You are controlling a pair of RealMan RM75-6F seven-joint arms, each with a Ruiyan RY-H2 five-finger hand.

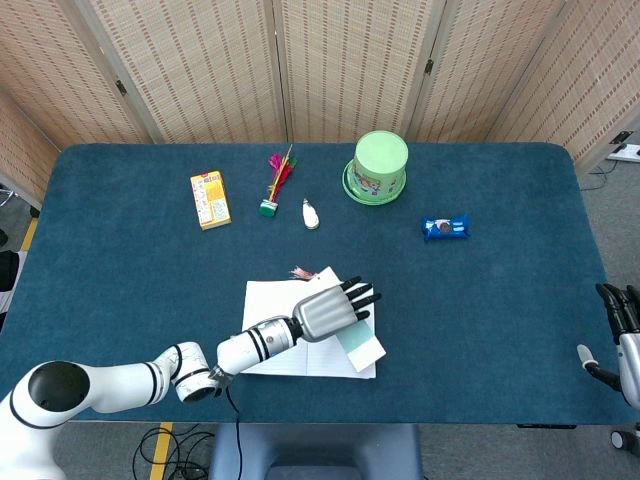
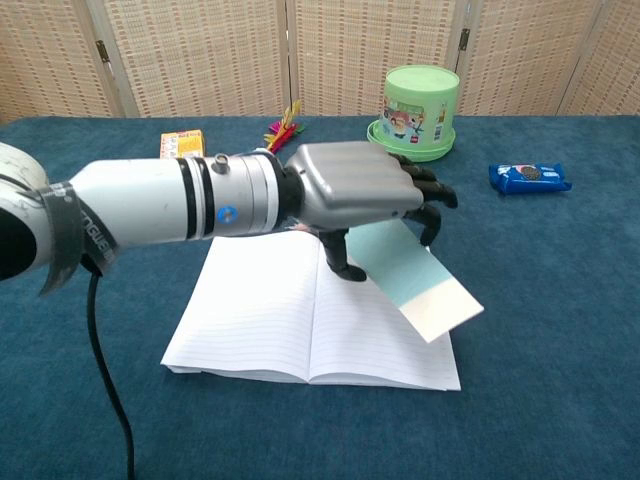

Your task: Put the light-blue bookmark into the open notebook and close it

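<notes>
I see my left robot hand (image 2: 360,192) over the open notebook (image 2: 300,310), which lies flat on the table (image 1: 120,270) near its front edge. The fingers are clamped on the light-blue bookmark (image 2: 415,280): the thumb is at one long edge of the card and the other fingers are at the opposite edge. The bookmark is tilted, and its low white end hangs over the right page, toward 4 o'clock from the hand. I cannot tell if this end touches the paper.

My right robot hand (image 1: 620,325) shows only at the right edge of the head view, well apart from the notebook, and its fingers are open.

At 12 o'clock from the notebook stands a green tub (image 1: 378,166). A blue snack packet (image 1: 445,227) lies toward 2 o'clock, a yellow box (image 1: 210,199) toward 10 o'clock.
</notes>
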